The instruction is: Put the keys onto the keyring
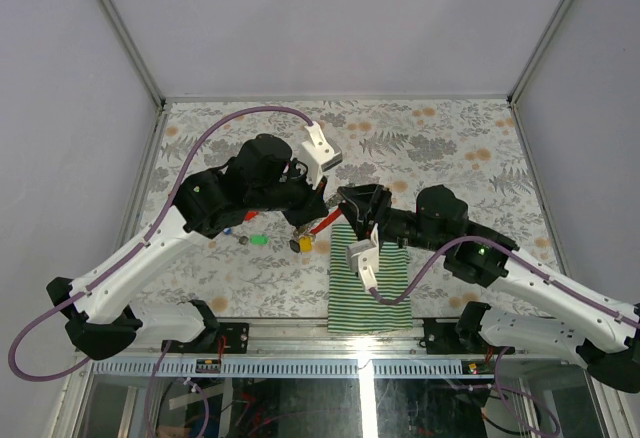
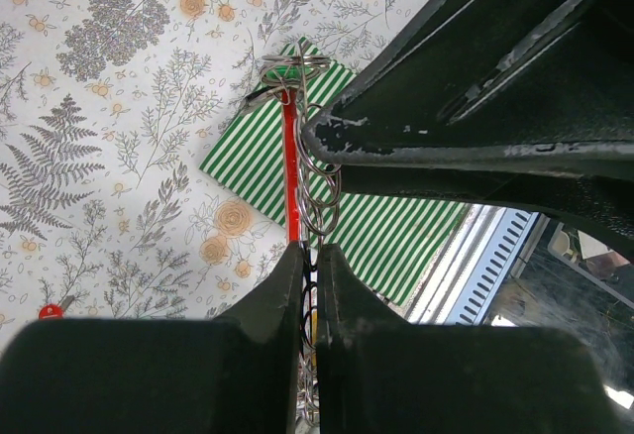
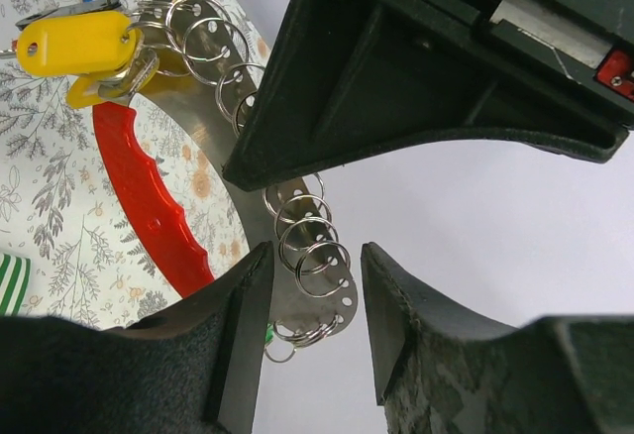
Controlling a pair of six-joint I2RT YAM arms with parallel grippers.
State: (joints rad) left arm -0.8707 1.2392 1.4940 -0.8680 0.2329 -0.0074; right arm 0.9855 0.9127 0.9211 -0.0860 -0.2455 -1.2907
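The left gripper (image 2: 309,252) is pinching the keyring (image 2: 292,176) above the table (image 1: 450,138), its length pointing straight into the right gripper (image 3: 315,261), whose parted jaws are straddling the ring-lined far end.

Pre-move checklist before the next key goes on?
1. Left gripper clamped on keyring: ok.
2. Right gripper open, rings between its fingers, nothing gripped: ok.
3. Yellow key hanging from keyring: ok.
4. Green key on keyring: ok, another lies loose on the table.
5. A ring spread open to take a key: cannot tell.
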